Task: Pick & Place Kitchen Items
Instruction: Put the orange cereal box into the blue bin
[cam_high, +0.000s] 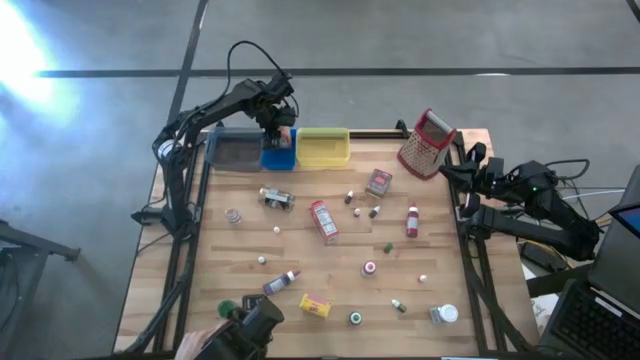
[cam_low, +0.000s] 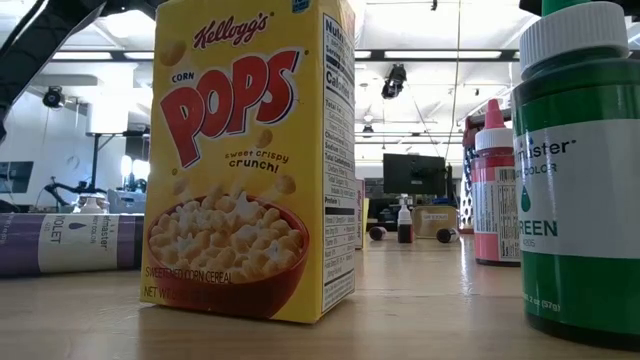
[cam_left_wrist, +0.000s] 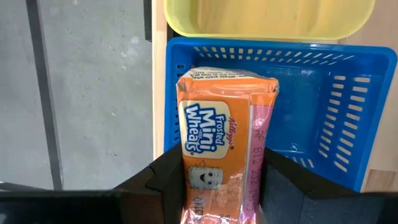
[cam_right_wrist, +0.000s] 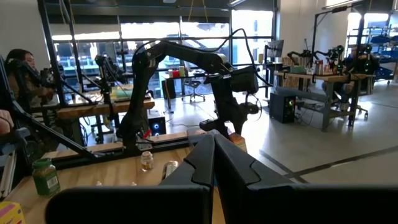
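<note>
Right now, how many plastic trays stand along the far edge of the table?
3, side by side: grey plastic tray leftmost, blue slotted plastic tray in the middle, yellow plastic tray on the right. None seems hidden.

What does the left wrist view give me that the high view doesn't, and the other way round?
Only the left wrist view: the left gripper is shut on an orange Frosted Mini Wheats box, held above the blue tray.

Only the high view: the scattered kitchen items across the table, the grater, the grey tray, and the right gripper parked at the table's right edge.

Both: the blue tray with the yellow tray beside it.
</note>
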